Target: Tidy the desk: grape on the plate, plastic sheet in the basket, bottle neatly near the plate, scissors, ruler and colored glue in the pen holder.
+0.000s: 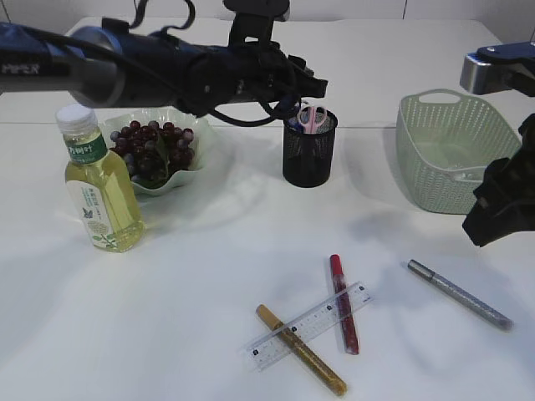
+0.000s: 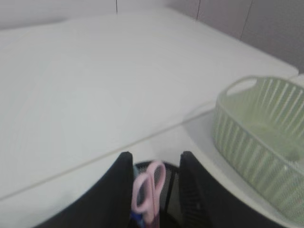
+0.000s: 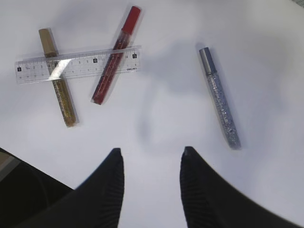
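White table (image 1: 192, 276) carries the ruler (image 1: 309, 325), long axis slanting upward to the right across two glue pens. Scissors (image 1: 311, 118) stand handles-up in the pen holder (image 1: 308, 149), below the open left pincer (image 2: 153, 164). Right pincer (image 3: 151, 156) open, empty.

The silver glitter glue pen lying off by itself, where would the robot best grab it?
Probably from straight above, around the middle of its barrel. The silver glue pen lies flat on the table, apart from the ruler and the other pens, so both long sides are free. The right gripper hangs open nearby; its fingers should straddle the slim tube crosswise.
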